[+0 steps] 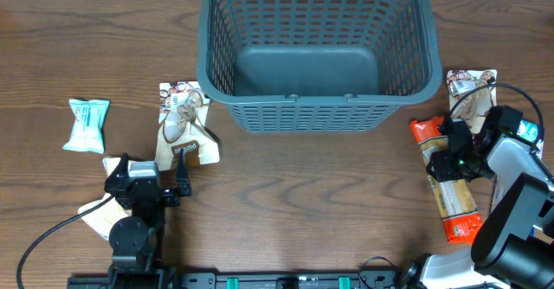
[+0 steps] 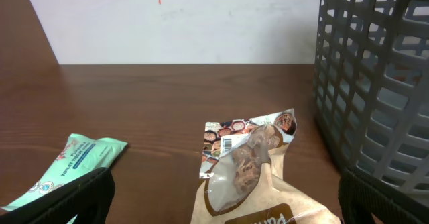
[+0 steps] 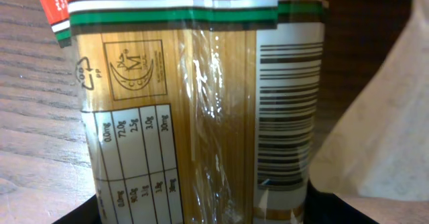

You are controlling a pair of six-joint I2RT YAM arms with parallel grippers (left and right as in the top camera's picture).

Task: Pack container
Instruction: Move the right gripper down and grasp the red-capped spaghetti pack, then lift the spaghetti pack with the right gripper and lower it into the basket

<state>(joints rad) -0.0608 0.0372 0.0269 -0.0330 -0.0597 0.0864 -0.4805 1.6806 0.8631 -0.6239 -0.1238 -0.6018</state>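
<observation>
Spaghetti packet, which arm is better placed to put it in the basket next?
Right. The right gripper is directly over the spaghetti packet, which fills its wrist view. The left gripper sits across the table, beside the brown snack pouch.

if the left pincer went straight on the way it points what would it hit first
Probably nothing on the table; it would pass above the brown snack pouch, lying flat ahead of the left pincer; the container stands right of that line. Depth is unclear.
</observation>
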